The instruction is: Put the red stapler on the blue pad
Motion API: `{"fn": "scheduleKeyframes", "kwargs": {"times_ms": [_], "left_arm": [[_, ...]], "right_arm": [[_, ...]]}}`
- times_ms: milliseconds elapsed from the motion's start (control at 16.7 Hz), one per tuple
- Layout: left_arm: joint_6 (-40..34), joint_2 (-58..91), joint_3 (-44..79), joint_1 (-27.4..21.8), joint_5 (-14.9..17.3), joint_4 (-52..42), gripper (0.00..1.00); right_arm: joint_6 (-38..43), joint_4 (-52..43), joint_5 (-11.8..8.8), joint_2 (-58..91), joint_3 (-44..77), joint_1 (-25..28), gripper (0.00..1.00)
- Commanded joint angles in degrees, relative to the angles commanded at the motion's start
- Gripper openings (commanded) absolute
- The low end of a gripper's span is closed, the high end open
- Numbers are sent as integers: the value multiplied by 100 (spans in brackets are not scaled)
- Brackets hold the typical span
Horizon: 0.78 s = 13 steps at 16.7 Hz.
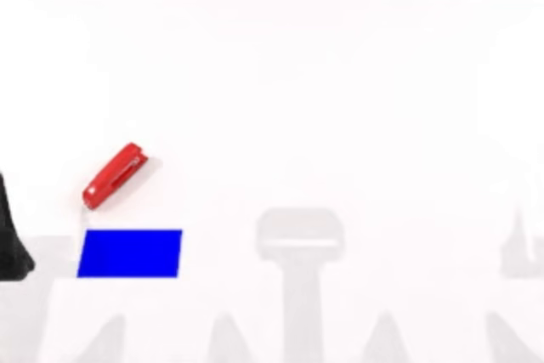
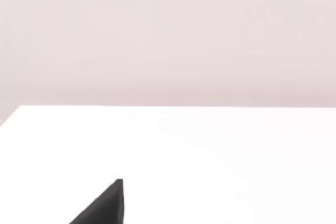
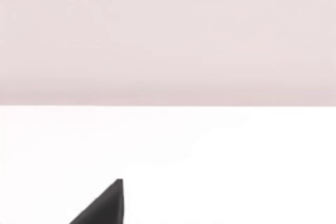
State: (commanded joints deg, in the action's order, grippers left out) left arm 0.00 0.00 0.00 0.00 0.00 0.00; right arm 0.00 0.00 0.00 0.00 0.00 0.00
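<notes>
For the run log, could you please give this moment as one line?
red stapler: on table, just behind blue pad, apart | left arm: at left edge | task: not started

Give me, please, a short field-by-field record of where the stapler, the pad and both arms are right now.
red stapler: lies on the table, left side in the top view, set diagonally, its white-marked end toward the pad
blue pad: flat on the table, nearer the top view's bottom edge than the stapler
stapler on pad: no, apart, with a thin strip of table between them
left arm: dark shape at the top view's left edge, beside the pad, holding nothing
right arm: not seen in the top view
wrist views: bare table and wall
</notes>
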Motion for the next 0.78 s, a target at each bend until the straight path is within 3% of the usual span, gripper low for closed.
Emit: {"fn": "scheduleKeyframes", "kwargs": {"times_ms": [360, 780], "left_arm": [[141, 588, 592, -92, 17, -445, 100], [781, 3821, 3435, -415, 2, -2475, 100]], "right_arm": [[0, 0, 0, 0, 0, 0, 100], [0, 0, 0, 0, 0, 0, 100]]}}
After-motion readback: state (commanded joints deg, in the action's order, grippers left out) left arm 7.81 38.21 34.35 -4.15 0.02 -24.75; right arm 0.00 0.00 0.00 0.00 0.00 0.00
